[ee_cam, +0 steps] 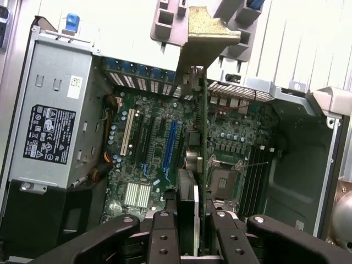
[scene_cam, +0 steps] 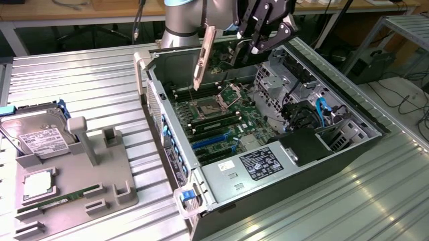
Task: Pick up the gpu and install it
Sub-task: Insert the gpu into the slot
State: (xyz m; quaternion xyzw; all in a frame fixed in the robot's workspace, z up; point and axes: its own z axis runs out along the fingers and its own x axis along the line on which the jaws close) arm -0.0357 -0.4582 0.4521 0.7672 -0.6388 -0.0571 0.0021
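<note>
**Ribbed desk (scene_cam: 80, 70), gpu (scene_cam: 226, 52) poised over the open case (scene_cam: 152, 95)**

At the exterior view's left, a grey fixture (scene_cam: 100, 170) parks the hard drive (scene_cam: 37, 133) and memory stick (scene_cam: 64, 198) in slots, easy to reach. In the middle the case lies on its side, motherboard (scene_cam: 221, 115) facing up for access from above. Over its far end the claw (ee_cam: 192, 220) is clamped on the gpu, held on edge, brass-coloured bracket (scene_cam: 204, 57) hanging toward the rear wall, seemingly to line up with the expansion slots (ee_cam: 170, 146).

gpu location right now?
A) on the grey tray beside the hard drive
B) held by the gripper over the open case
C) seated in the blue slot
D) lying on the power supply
B: the gripper is clamped on the gpu, which hangs on edge above the motherboard inside the open case.
</note>
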